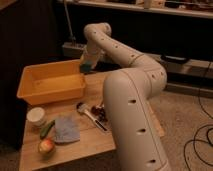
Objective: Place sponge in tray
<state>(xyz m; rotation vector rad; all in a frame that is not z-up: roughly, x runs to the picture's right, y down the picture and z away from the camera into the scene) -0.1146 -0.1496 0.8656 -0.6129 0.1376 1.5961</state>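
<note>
Dim, warm light, black backdrop, soft shadows on the table (92,142), the gripper (86,66) in gloom above the tray's (50,94) far corner.

No words or numbers are showing anywhere — the gripper (86,66), seemingly holding the sponge (86,67), is hanging over the tray's (50,93) corner.

The white arm (131,85) rose from the lower right, bent at a high elbow and reached left and down. Its gripper (86,66) hung at the end of the arm, pointing downward, fingers closed on the sponge (86,67)
</note>
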